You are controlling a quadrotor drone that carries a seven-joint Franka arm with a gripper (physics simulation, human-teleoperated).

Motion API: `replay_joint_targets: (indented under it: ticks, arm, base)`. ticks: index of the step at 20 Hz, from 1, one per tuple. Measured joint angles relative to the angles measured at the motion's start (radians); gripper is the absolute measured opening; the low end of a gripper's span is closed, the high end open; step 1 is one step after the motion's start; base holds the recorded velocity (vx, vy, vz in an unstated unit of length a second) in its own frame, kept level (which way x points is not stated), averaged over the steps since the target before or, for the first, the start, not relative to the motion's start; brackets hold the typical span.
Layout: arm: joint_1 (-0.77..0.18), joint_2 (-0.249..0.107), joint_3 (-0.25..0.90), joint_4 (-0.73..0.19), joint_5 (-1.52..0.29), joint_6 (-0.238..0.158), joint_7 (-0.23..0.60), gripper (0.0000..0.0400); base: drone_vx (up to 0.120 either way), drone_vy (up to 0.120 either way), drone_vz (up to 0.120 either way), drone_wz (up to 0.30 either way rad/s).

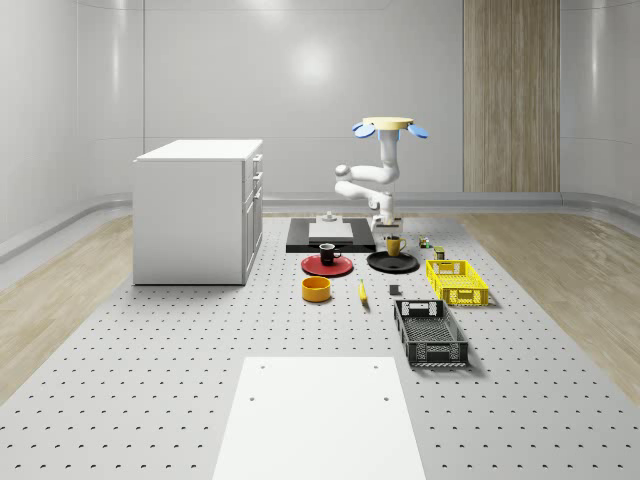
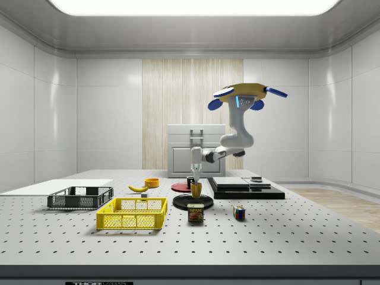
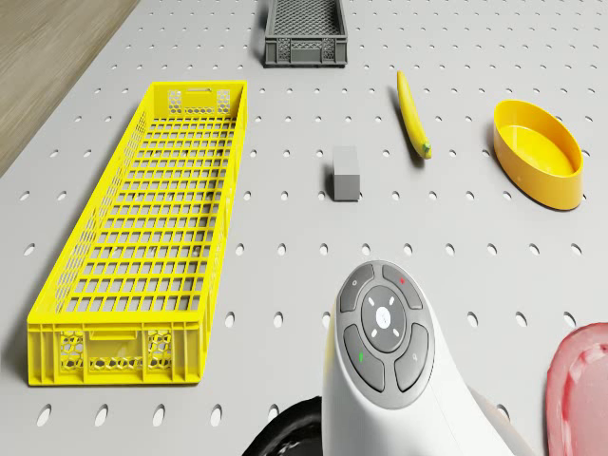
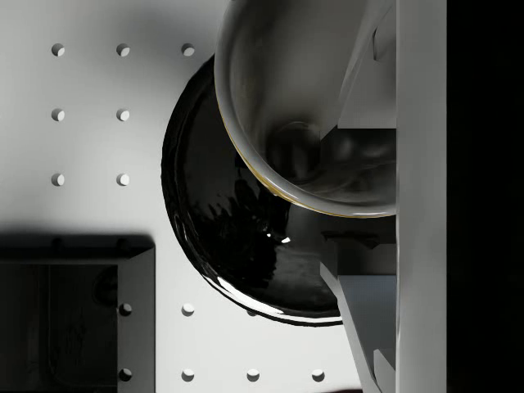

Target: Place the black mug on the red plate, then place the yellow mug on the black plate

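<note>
The yellow mug (image 1: 395,245) stands upright on the black plate (image 1: 392,263). In the wrist view my open gripper (image 4: 336,201) straddles the yellow mug's (image 4: 278,123) rim, one finger inside and one outside, with a gap on each side, above the black plate (image 4: 229,246). From the side, the gripper (image 2: 196,180) points straight down onto the yellow mug (image 2: 196,190). The black mug (image 1: 328,253) sits on the red plate (image 1: 327,267). The drone (image 1: 388,125) hovers above and behind the black plate.
A yellow crate (image 1: 457,281) and a black crate (image 1: 430,332) lie to the whole-scene view's right. An orange bowl (image 1: 317,289), a banana (image 1: 362,291) and a small grey block (image 3: 346,174) lie in front of the plates. A white cabinet (image 1: 195,210) stands left. A can (image 2: 196,212) and a cube (image 2: 238,212) sit nearby.
</note>
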Motion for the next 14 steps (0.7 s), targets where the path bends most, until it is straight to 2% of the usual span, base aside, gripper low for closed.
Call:
replay_joint_targets:
  ticks: [7, 10, 12, 14]
  arm:
    - [-0.019, 0.011, -0.071, 0.037, -0.066, 0.031, 0.000, 0.0110]
    - [-0.024, 0.016, -0.088, 0.047, -0.083, 0.038, -0.001, 0.0251]
    - [-0.022, 0.017, -0.085, 0.045, -0.081, 0.034, -0.002, 0.0310]
    - [-0.016, 0.016, -0.072, 0.037, -0.070, 0.026, -0.003, 0.0345]
  base:
    - [0.000, 0.000, 0.000, 0.000]
    - [0.000, 0.000, 0.000, 0.000]
    - [0.000, 0.000, 0.000, 0.000]
    - [0.000, 0.000, 0.000, 0.000]
